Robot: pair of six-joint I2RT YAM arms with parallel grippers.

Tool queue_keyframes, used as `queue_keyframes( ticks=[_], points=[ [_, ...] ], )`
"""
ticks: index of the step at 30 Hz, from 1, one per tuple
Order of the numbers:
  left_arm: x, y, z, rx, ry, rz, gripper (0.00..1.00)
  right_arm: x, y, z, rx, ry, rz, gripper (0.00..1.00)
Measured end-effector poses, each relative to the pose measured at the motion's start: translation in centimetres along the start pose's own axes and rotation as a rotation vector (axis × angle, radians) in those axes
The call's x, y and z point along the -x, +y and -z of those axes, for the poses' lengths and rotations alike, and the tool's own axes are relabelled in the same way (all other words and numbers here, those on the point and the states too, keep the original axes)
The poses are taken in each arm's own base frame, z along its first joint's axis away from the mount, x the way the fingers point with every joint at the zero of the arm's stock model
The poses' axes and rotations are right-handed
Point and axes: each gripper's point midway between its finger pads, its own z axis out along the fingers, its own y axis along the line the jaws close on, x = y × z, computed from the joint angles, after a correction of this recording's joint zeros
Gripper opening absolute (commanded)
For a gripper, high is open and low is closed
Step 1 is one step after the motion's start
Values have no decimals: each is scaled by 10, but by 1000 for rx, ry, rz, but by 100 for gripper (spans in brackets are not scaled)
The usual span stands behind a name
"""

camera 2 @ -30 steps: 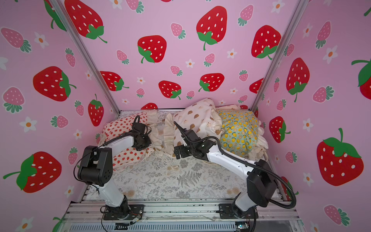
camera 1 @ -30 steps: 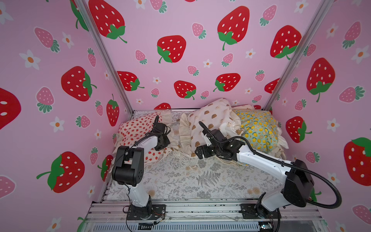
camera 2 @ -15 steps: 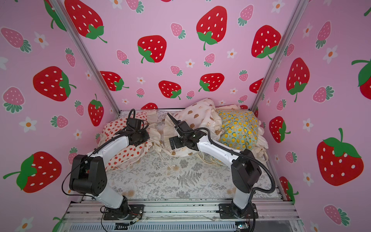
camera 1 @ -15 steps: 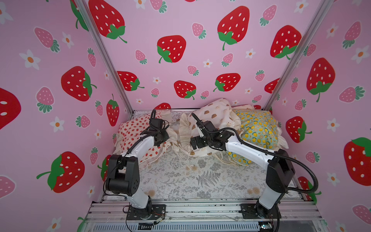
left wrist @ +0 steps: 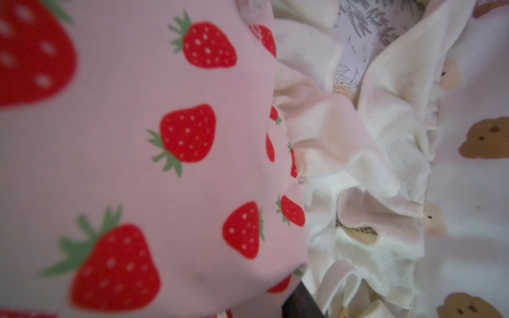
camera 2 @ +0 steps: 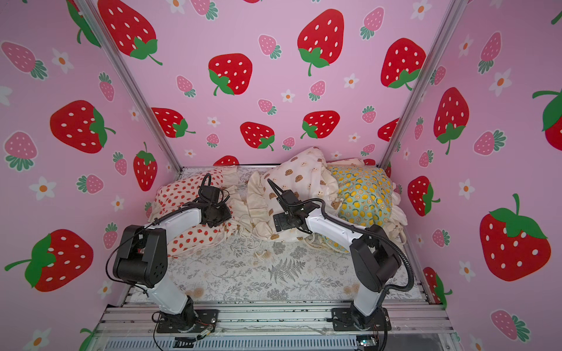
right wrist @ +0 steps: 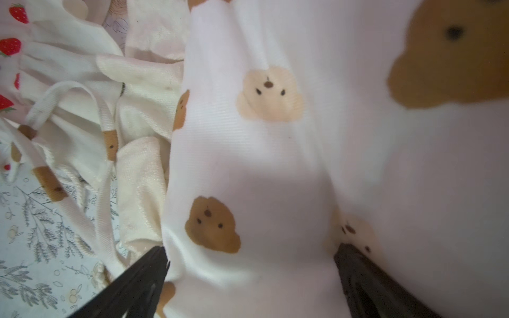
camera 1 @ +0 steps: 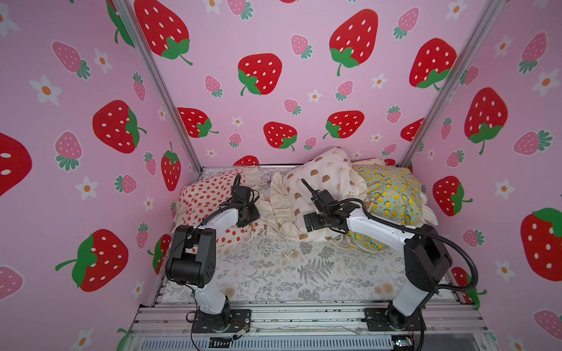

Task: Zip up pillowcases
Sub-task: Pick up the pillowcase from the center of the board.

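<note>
Three pillowcases lie along the back in both top views: strawberry print [camera 1: 209,194] at the left, brown bear faces [camera 1: 325,179] in the middle, lemons on teal [camera 1: 392,194] at the right. My left gripper [camera 1: 250,214] rests on the strawberry pillowcase's [left wrist: 165,137] ruffled edge. The left wrist view shows only one dark fingertip [left wrist: 298,305], the rest being hidden by cloth. My right gripper [right wrist: 252,275] is open wide against the bear pillowcase [right wrist: 275,165], whose cloth bulges between the two fingers [right wrist: 137,280].
A grey fern-print sheet [camera 1: 304,267] covers the floor. Loose cream cords [camera 1: 286,252] trail over it in front of the bear pillowcase. Pink strawberry walls close in on three sides, and a metal rail [camera 1: 304,316] runs along the front.
Half a second ago both arms were stretched farther back and left. They have since drawn back toward their bases. The pillowcases lie much as before.
</note>
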Motion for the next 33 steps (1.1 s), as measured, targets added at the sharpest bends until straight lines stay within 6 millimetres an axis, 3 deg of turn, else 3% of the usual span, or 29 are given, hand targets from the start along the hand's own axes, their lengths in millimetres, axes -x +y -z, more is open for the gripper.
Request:
queue_keyframes(
  ticks=[5, 12, 20, 26, 33],
  points=[
    [-6, 5, -13, 22, 30, 0, 43, 1, -11, 7, -24, -13, -12, 100],
    [-11, 5, -25, 39, 54, -4, 18, 1, -12, 12, -22, -21, -19, 100],
    [13, -11, -13, 18, 5, -21, 0, -2, -12, 16, -8, -25, -21, 100],
    [47, -34, 22, -25, -80, -53, 0, -7, -13, 18, -2, -25, -17, 100],
    [106, -76, 103, -112, -249, -122, 0, -8, -12, 23, 10, -31, -7, 100]
  ],
)
